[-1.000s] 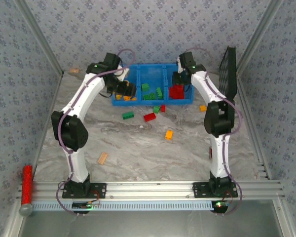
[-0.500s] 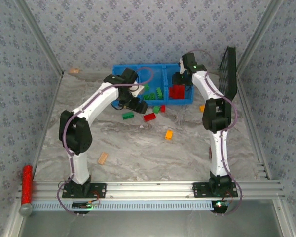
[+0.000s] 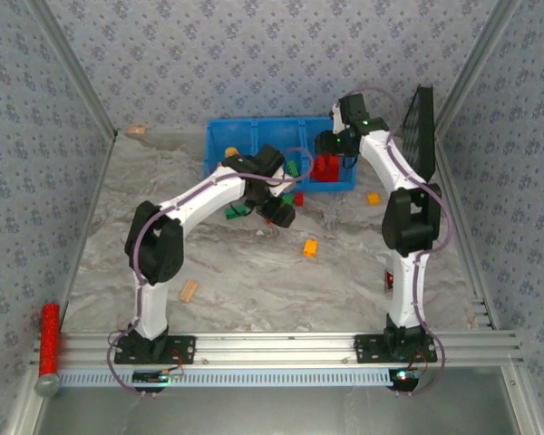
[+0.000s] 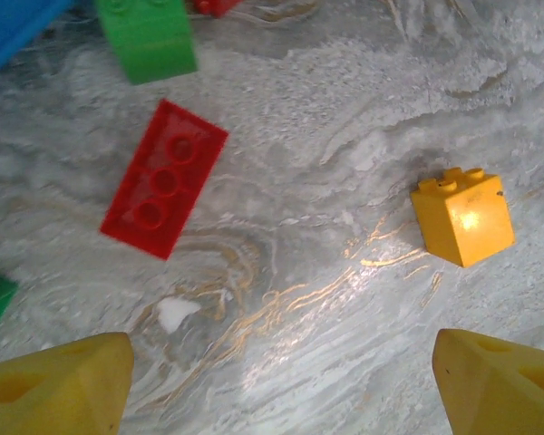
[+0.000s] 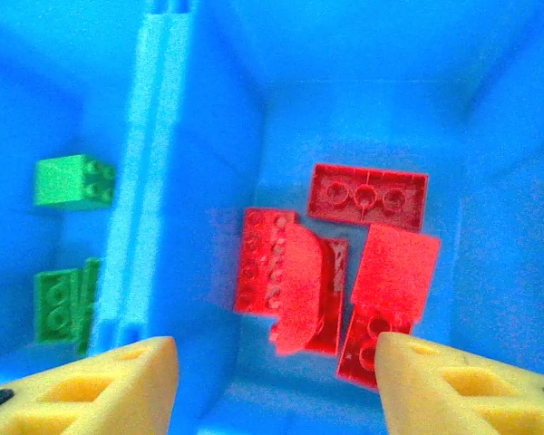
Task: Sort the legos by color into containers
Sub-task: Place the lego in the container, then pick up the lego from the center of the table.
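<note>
Right wrist: right gripper (image 5: pixel 272 385) parted, empty over red compartment (image 5: pixel 363 118), matching color; left gripper (image 4: pixel 281 390) wide, empty, over loose red brick (image 4: pixel 163 178).

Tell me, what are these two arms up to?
They're sorting toy bricks by colour into a blue bin. The right fingers hang open and empty over the red pile in its right compartment. The left fingers, also open, hover above the table over a loose red brick and a yellow brick.
</note>
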Robot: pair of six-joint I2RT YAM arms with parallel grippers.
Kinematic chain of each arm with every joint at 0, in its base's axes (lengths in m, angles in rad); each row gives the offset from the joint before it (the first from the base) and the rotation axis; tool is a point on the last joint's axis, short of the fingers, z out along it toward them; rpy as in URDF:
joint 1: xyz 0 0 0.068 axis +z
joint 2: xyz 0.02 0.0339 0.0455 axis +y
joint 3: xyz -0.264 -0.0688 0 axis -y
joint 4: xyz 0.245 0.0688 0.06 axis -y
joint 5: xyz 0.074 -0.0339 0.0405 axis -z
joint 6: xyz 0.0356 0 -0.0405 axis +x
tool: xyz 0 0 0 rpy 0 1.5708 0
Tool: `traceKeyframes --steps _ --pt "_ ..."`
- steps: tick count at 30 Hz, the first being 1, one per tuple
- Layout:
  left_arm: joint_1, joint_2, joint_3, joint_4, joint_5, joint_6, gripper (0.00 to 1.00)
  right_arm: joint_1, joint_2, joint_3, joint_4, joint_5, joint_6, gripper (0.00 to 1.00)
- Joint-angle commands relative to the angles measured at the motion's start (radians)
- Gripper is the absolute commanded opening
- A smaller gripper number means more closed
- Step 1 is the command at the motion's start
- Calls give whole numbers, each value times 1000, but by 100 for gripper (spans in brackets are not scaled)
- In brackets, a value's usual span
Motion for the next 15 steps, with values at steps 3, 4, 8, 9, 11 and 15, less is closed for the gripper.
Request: traceKeyframes --steps 3,4,8,9,11,15 --pt "7 91 32 48 -112 155 85 7 -222 -171 6 -31 -12 65" --pt "6 106 42 48 -125 175 85 6 -262 -213 6 -30 -8 67" --pt "6 148 67 80 -138 220 85 6 -406 -383 5 -14 11 69" --pt "6 157 72 88 -138 223 85 6 -436 -421 5 -10 17 69" --pt "6 180 91 93 -138 231 85 7 -499 -506 8 1 32 69" --pt "6 194 102 102 -135 231 84 7 -599 -636 17 -10 76 70"
